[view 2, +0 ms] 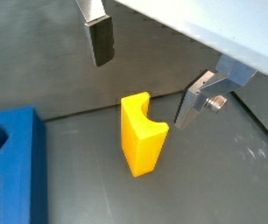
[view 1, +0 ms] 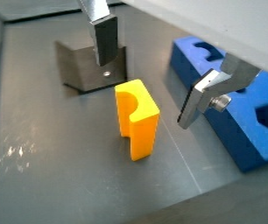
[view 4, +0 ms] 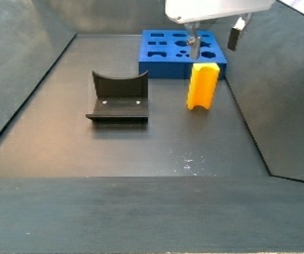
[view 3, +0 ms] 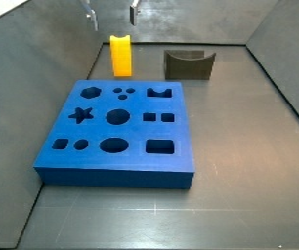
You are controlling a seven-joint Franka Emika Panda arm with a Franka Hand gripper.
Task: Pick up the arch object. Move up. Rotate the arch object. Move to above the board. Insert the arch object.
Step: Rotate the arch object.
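The arch object is a tall, narrow yellow-orange block that stands upright on the grey floor, with a curved notch in its upper part. It shows in both wrist views and both side views. My gripper hangs open above it, one silver finger on each side, and nothing is held between them. In a side view the gripper sits just over the block's top. The board is a thick blue slab with shaped holes, lying beside the arch object.
The fixture, a dark L-shaped bracket, stands on the floor next to the arch object and shows again in a wrist view. Grey walls enclose the floor on all sides. The board lies near a wall.
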